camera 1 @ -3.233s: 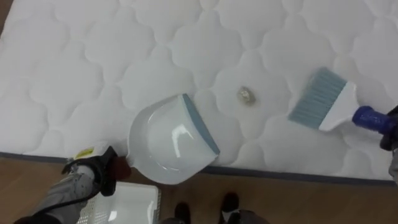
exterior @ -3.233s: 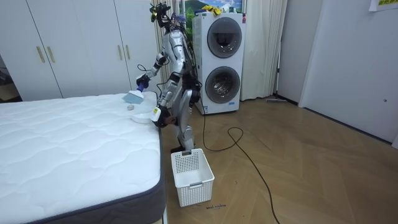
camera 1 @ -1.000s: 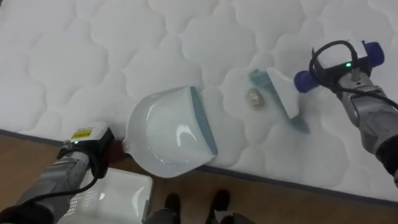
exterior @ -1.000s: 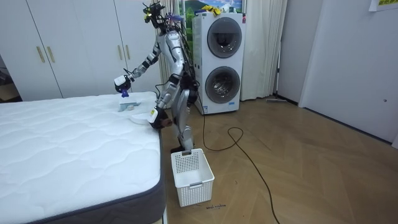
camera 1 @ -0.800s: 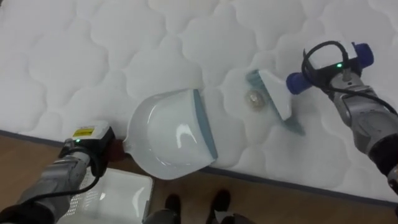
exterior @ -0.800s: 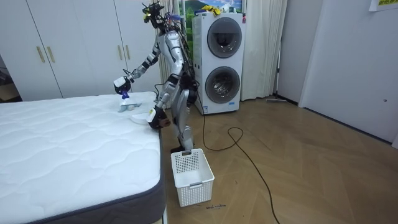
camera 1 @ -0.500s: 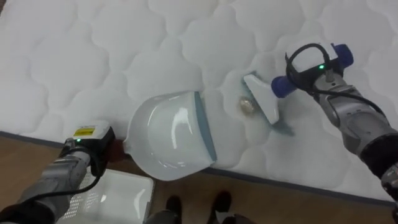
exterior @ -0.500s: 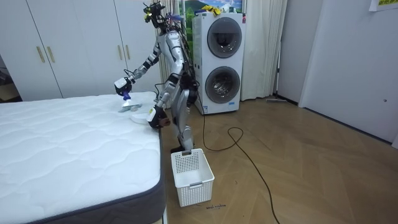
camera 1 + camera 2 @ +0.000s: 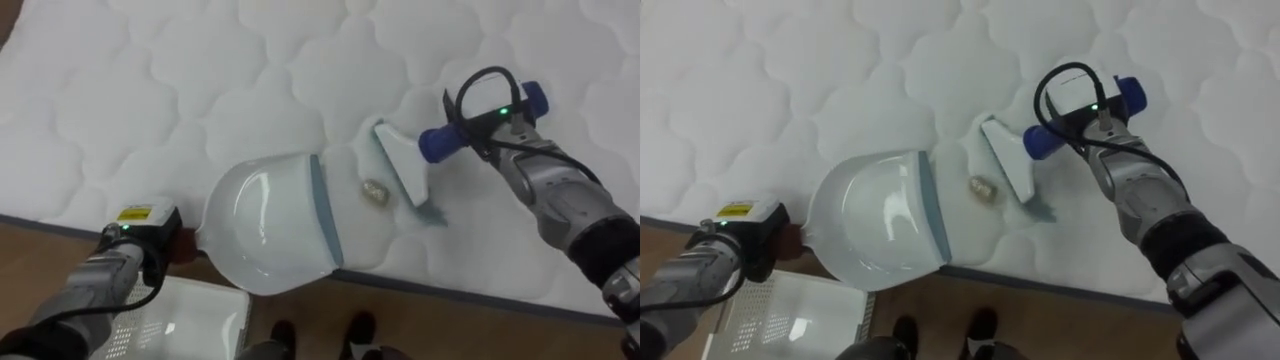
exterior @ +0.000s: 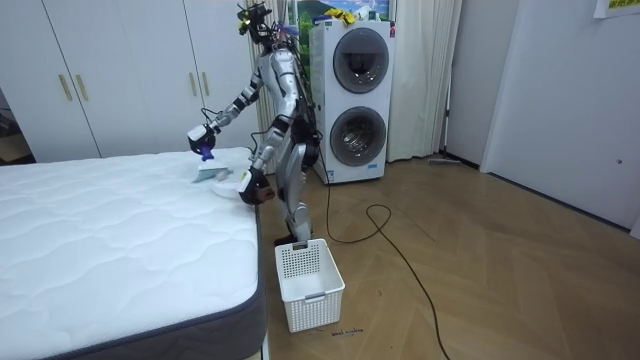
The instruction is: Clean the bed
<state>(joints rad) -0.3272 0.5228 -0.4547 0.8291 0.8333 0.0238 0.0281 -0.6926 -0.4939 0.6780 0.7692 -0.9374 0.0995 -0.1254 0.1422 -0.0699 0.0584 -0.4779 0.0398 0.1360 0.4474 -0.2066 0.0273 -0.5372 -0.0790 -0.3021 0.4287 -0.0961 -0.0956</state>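
My right hand [image 9: 497,128] grips the brush [image 9: 400,170], bristles on the mattress [image 9: 200,80] beside a small scrap [image 9: 374,190]; my left hand [image 9: 145,242] clasps the dustpan [image 9: 265,225].

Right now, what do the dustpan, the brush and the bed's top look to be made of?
The dustpan: probably hard plastic, glossy white, with light glinting in its bowl; the grey-blue lip looks matte, perhaps rubber. The brush: white plastic head, blue handle, pale blue bristles, likely synthetic. The mattress: white quilted fabric, matte, stitched in puffed scalloped shapes.
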